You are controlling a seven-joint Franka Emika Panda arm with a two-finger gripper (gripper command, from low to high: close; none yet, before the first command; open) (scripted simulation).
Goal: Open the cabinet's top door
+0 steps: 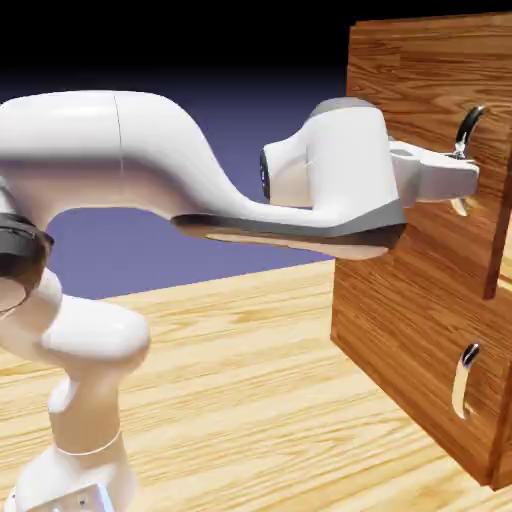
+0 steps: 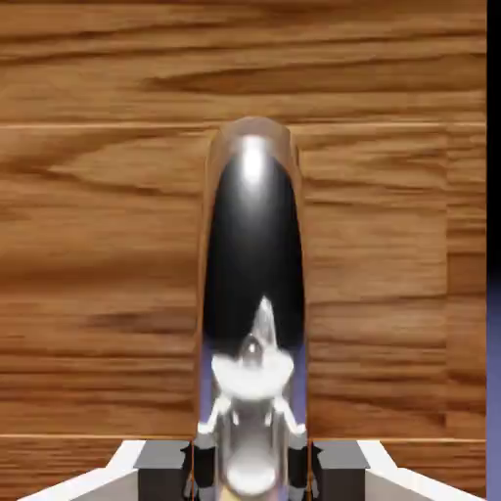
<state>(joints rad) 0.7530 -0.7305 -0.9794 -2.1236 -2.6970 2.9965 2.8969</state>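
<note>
Jaws clenched on the top door's handle (image 2: 252, 294), which fills the gap between the fingers (image 2: 201, 460) in the hand view; gripper (image 1: 462, 170) level, pressed against the top door (image 1: 430, 140) of the cabinet (image 1: 400, 330). Door edge stands slightly proud of the lower panel (image 1: 420, 370), apparently just ajar. Step in hand, as I judge it: pull the door out. Do it well by drawing straight back from the panel or along the hinge arc, keeping the wrist square to the handle so it cannot slip. Lower handle (image 1: 464, 380) sits well below the jaws, untouched.
</note>
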